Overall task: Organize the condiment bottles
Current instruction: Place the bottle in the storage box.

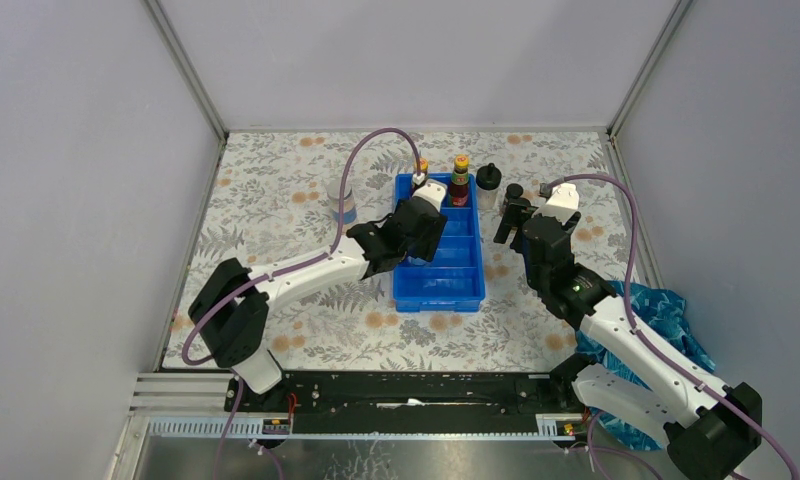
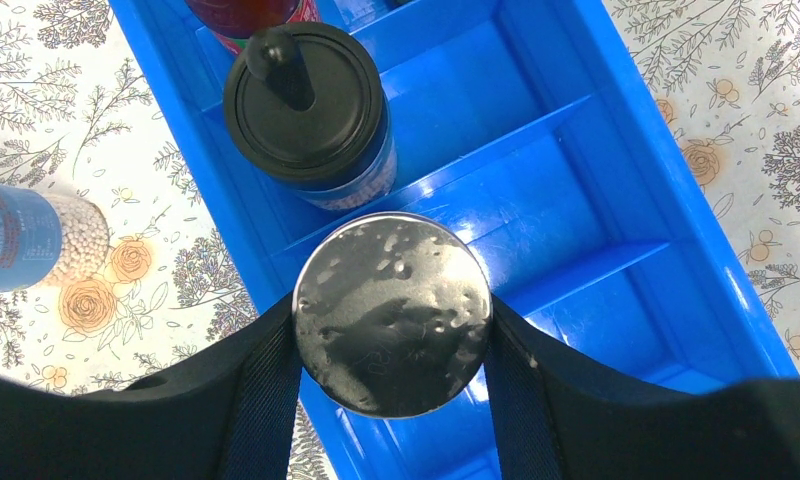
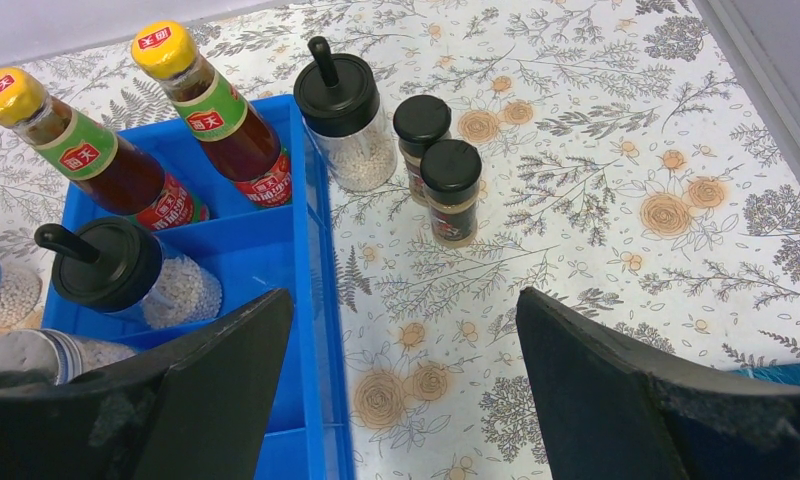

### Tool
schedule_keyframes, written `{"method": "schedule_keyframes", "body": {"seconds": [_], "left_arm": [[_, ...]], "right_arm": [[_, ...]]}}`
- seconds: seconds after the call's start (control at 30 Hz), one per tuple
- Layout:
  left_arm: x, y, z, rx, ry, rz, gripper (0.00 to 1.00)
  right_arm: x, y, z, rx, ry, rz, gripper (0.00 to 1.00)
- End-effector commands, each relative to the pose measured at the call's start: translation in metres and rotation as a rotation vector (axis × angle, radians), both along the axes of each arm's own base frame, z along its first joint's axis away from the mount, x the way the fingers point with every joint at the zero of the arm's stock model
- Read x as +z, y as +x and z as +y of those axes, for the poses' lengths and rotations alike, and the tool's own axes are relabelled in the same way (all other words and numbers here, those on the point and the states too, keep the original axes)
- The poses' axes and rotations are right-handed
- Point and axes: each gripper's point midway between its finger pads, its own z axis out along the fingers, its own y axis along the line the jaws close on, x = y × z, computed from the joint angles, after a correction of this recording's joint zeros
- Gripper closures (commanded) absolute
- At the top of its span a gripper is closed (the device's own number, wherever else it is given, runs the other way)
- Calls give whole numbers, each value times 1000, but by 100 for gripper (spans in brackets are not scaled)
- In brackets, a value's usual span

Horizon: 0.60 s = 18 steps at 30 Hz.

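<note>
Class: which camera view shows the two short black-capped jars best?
Right wrist view: both short black-capped jars stand on the table, the front one partly hiding the other. The top view shows only a tiny dark cap; the left wrist view shows neither.

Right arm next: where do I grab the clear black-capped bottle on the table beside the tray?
Probably the clear bottle just under its domed cap, from above, right tool closing near-to-far: it stands upright, with the blue tray wall close on its left and short black-capped jars on its right.

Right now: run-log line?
left tool shut on silver-lidded jar over tray | right tool open | in tray: red bottles, clear shaker | outside: second shaker, dark jars, blue-labelled jar
</note>
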Motion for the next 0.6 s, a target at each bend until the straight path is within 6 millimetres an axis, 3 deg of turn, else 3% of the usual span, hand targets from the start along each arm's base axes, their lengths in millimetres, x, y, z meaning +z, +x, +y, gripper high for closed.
{"method": "schedule_keyframes", "body": {"seconds": [0.0, 0.37, 0.57], "left_arm": [[21, 16, -8, 30, -59, -61, 76], [20, 16, -6, 41, -54, -64, 27], [22, 16, -6, 45, -56, -63, 15]], "right_arm": [[12, 6, 0, -5, 16, -41, 10], [10, 6, 1, 0, 20, -36, 10], [9, 5, 0, -1, 18, -33, 10]]}}
